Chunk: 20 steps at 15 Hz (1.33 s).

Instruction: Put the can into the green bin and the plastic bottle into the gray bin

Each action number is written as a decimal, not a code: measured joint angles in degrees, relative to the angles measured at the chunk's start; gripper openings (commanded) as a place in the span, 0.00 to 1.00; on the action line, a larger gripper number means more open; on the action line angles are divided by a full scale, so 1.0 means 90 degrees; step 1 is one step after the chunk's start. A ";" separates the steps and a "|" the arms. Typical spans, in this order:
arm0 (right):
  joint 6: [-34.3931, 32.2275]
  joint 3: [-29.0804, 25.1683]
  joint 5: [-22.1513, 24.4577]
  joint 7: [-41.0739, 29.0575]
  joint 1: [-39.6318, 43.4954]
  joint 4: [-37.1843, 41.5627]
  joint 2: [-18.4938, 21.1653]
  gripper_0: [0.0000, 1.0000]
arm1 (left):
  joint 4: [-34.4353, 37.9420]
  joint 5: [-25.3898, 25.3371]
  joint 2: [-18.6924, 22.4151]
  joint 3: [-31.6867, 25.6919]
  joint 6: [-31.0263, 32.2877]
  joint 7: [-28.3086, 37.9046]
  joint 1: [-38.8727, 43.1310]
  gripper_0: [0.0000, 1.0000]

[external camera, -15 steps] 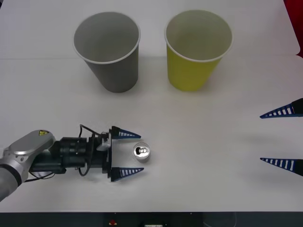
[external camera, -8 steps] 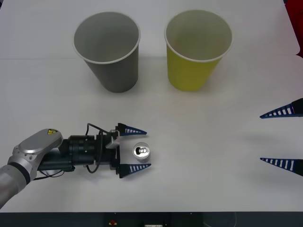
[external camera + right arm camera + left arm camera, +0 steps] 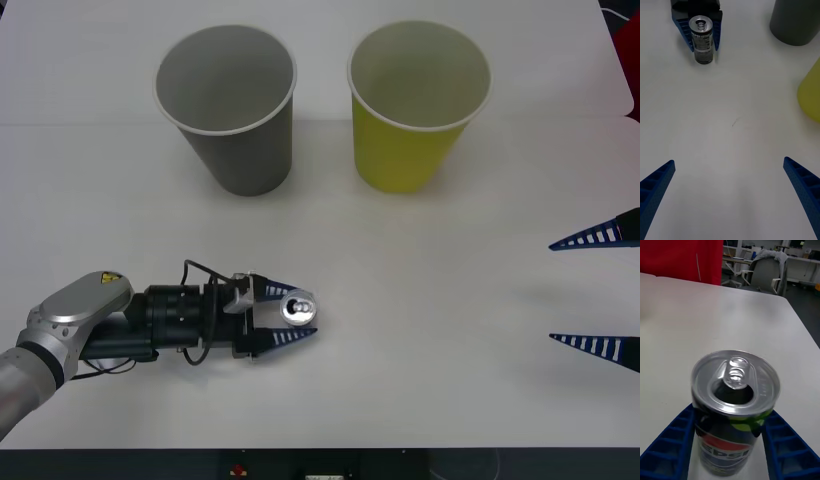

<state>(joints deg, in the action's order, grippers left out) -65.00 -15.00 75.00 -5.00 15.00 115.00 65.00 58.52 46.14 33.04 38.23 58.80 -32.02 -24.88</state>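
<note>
Left gripper [image 3: 292, 315] clamps the can [image 3: 299, 310] — apparently upright.

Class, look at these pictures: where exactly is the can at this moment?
In the front view, the can stands upright on the near-left table, clamped in the left end effector, nearer than the gray bin.

Left claw [image 3: 288, 313] clamped, right claw [image 3: 596, 290] agape
</note>
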 measured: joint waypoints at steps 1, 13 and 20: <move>0.0000 0.0000 0.0000 0.0000 0.0000 0.0000 0.0000 1.00 | 0.0000 0.0000 0.0000 0.0000 0.0000 -0.0006 0.0000 0.00; 0.0000 0.0000 0.0000 0.0000 0.0000 0.0000 0.0000 1.00 | 0.0814 0.0198 0.0394 -0.0022 -0.0001 0.0803 0.0005 0.00; 0.0000 0.0000 0.0000 0.0000 0.0000 0.0000 0.0000 1.00 | 0.2445 0.0641 0.1210 -0.0242 -0.0449 0.3172 0.0078 0.00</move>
<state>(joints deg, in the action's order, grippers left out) -65.00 -15.00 75.00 -5.00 15.00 115.00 65.00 80.53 51.90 43.93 36.05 54.76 -3.47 -24.18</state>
